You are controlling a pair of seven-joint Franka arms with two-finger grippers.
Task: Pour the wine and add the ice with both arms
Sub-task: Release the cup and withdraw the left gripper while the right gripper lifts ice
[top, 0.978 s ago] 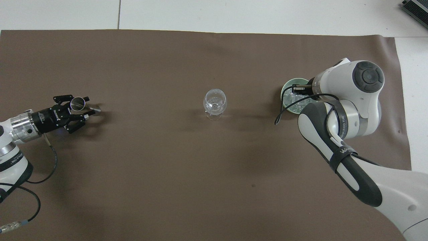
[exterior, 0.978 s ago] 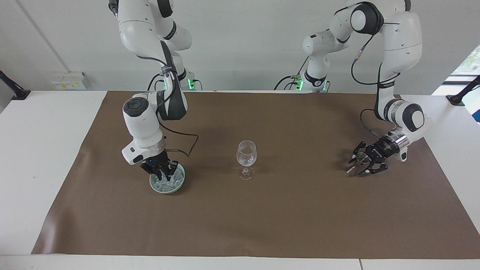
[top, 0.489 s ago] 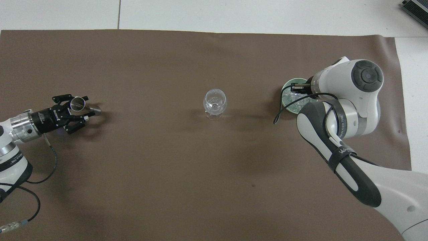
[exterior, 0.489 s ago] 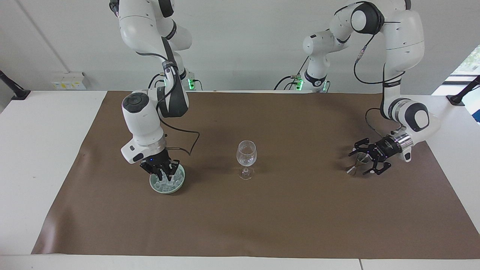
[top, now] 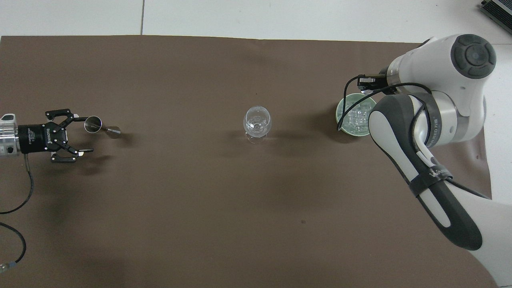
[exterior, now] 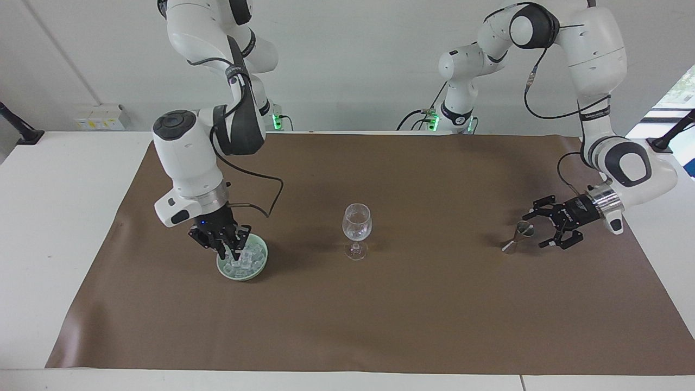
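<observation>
1. Since a second earlier, both arms had lifted. The right arm (exterior: pixel 187 157) rose and drew its right end effector (exterior: pixel 228 248) up until its tips were well above the heap. The left arm (exterior: pixel 624 163) pulled back toward its own end of the counter (exterior: pixel 54 217), its left end effector (exterior: pixel 536 231) now spread wide around nothing.
2. Taking twelve o'clock as pointing away from the robots, the green bowl (exterior: pixel 261 267) sat on the brown mat (exterior: pixel 380 315) at three o'clock from the wine glass (exterior: pixel 357 222). The metal jigger (exterior: pixel 517 238) sat at nine o'clock.
3. The ice (exterior: pixel 251 256) lay heaped in that bowl, directly under the right end effector. Its fingertips were slightly apart, and I cannot tell whether a cube sat between them.
4. The jigger looked tilted, just beside the upper finger of the left end effector. I cannot tell whether they touched.
5. Risks, as I judge them:
   - A slick cube could slip out on the way to the glass, because the pinch is narrow.
   - A low swing could knock over the tall, narrow-footed glass.
   - A brushing finger could tip the jigger.
6. Count: two arms, two end effectors, one mat, one bowl, one glass, one jigger. The cubes were many, too clustered to count. No bottle was in view.
</observation>
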